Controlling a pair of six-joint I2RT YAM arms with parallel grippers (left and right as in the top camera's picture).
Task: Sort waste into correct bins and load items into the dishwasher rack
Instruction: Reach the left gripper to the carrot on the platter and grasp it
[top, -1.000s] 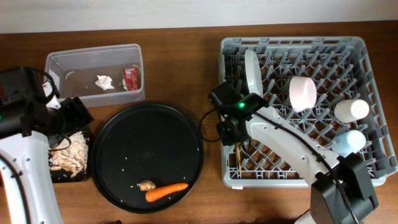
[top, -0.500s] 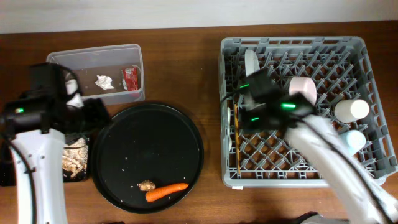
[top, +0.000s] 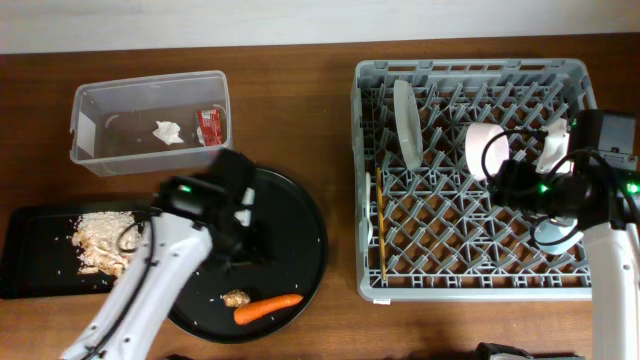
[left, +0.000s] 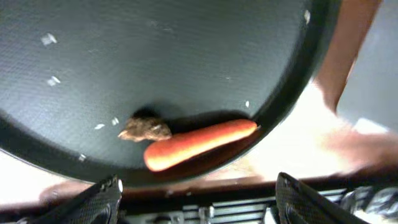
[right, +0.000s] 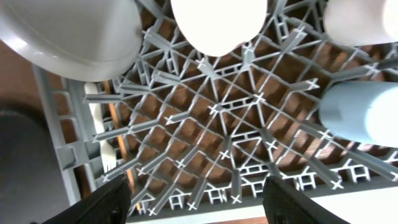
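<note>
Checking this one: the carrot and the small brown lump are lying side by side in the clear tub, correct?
Not quite. The carrot and the small brown lump do lie side by side, but on the large round black tray, not in the clear tub. The tub holds only the tissue and the red wrapper. The overhead view shows this.

Robotics lab bench, staged as a kitchen clean-up station. A left arm (top: 150, 285) and right arm (top: 612, 270) are seen at a wooden worktop (top: 330, 100). A plate (top: 404, 120) and bowl (top: 487, 150) are stood in a grey dishwasher rack (top: 470, 68). Scraps (top: 100, 240) are held in a black tray (top: 30, 270) beside a clear tub (top: 90, 150).
</note>
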